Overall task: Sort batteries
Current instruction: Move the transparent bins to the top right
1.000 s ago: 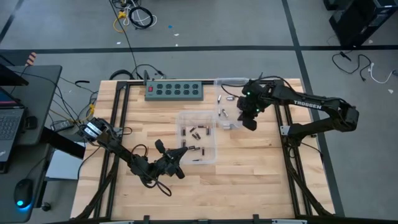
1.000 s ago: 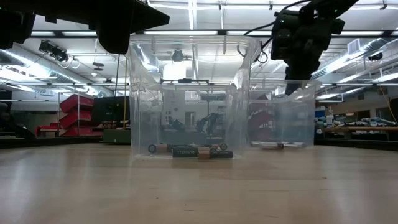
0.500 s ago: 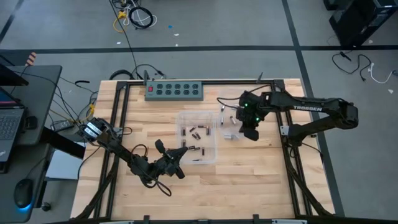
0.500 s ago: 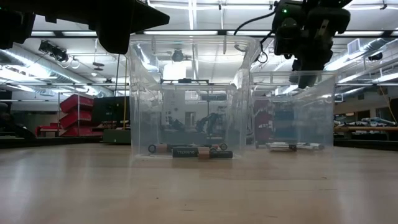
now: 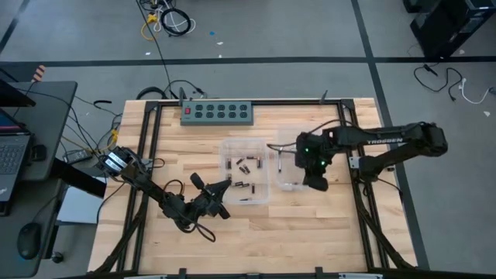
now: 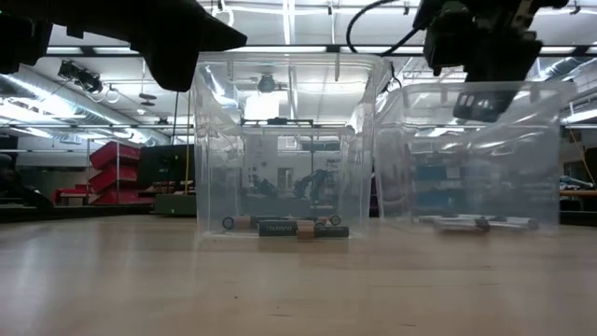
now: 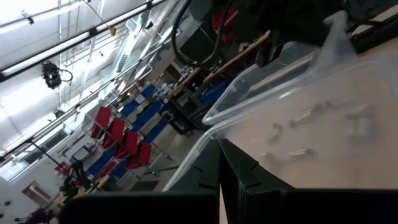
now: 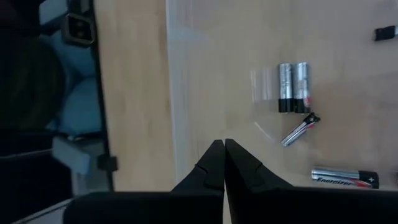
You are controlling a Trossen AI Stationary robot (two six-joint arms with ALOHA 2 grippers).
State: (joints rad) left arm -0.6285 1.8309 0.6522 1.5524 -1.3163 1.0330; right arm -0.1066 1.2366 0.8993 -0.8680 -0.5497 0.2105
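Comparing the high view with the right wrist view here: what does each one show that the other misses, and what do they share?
Only the high view shows the green power strip, the left gripper beside the middle clear bin, that bin's batteries, and a laptop off the table.

Only the right wrist view resolves single cells: two silver-and-black batteries side by side and an Energizer cell.

Both show the wooden table, the right gripper shut, and the second clear bin under it.
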